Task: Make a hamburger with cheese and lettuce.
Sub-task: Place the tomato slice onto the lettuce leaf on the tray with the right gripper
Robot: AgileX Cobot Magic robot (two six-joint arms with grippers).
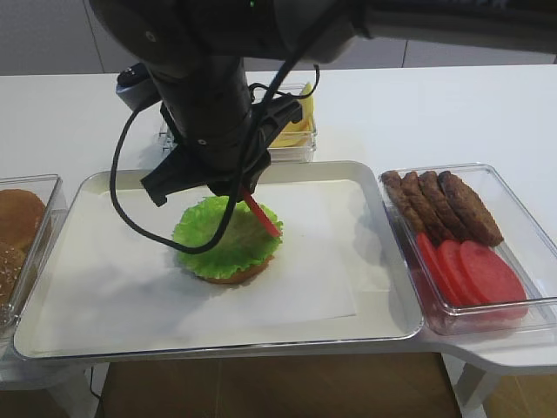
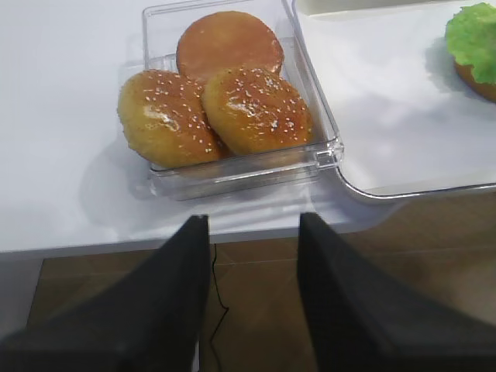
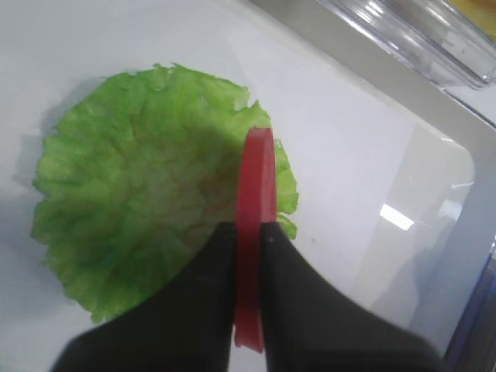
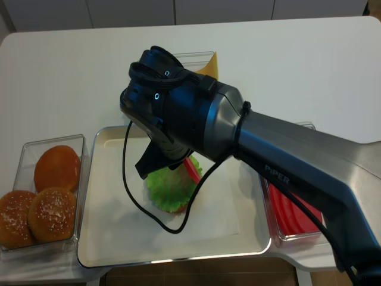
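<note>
The hamburger [image 1: 228,244] sits mid-tray: a brown bun half topped by a ruffled green lettuce [image 3: 132,209] leaf. My right gripper [image 3: 248,226] hangs just above the leaf's right edge, shut on a round red slice [image 3: 256,174] held on edge; the slice [image 1: 263,216] slants down toward the leaf. The cheese [image 1: 298,117] shows as yellow slices in a clear box behind the arm, mostly hidden. My left gripper [image 2: 254,218] is open and holds nothing, out past the table's front edge near the bun box [image 2: 329,151]. The hamburger [image 2: 474,39] shows at that view's top right.
The white tray [image 1: 365,322] has paper under the stack. A clear box at the right holds dark patties [image 1: 452,205] and red slices [image 1: 474,270]. The left box holds three brown buns [image 4: 50,202]. The big right arm [image 4: 196,119] hides the tray's back.
</note>
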